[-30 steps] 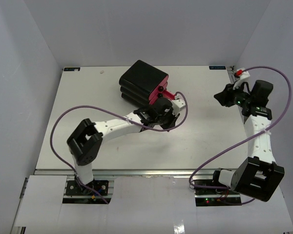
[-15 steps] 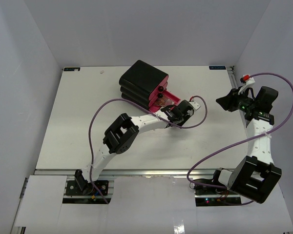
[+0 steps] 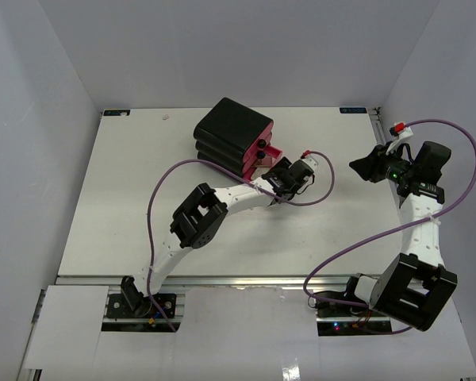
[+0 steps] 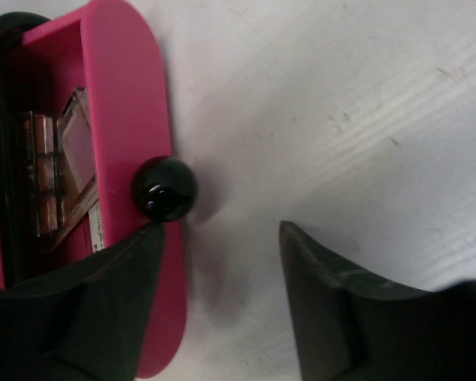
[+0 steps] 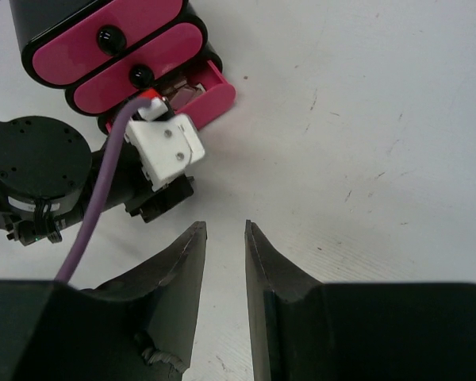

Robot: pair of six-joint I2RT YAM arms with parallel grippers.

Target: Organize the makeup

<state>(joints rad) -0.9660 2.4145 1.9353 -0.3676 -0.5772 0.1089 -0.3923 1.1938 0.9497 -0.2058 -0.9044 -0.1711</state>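
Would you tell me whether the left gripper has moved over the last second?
Yes. In the top view, the left gripper has shifted slightly up the picture.

You get only a blurred glimpse of the makeup point(image 4: 63, 163) in the pink drawer point(image 4: 127, 87); the picture's left edge cuts it off, and the left hand point(image 4: 222, 238) covers the drawer's lower end.
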